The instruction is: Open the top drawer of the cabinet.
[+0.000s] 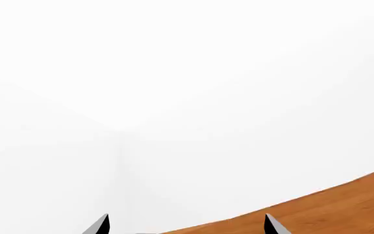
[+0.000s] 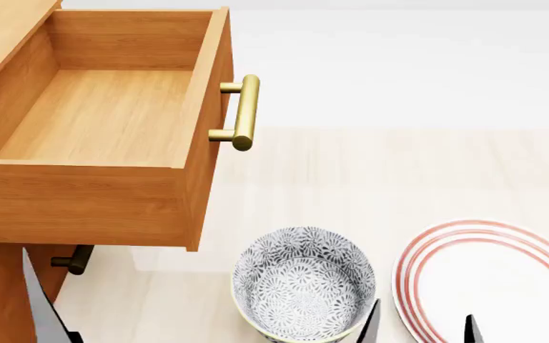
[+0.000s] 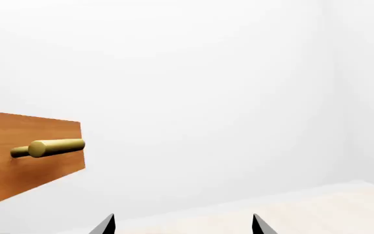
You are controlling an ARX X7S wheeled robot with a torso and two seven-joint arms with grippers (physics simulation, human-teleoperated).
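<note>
Head view shows the top drawer [image 2: 103, 121] filling the upper left of the frame, pulled well out of the cabinet [image 2: 3, 286], its light wood floor bare. It looks like a stiff wooden box that should slide rather than lift, probably weighty enough to want a steady, straight pull. The place to take hold is its brass handle [image 2: 244, 112], a smooth round bar on two posts at centre top; I'd guess polished metal could slip, so a grip across the middle suits best. Below, at lower left, the lower drawer's handle [image 2: 72, 260] just peeks out. Neither pincer holds anything: the left pincer [image 1: 187, 225] and right pincer [image 3: 183, 225] both show fingertips spread wide. A patterned bowl [image 2: 303, 286] and striped plate [image 2: 489, 282] sit on the bench [image 2: 370, 179] at the bottom.
</note>
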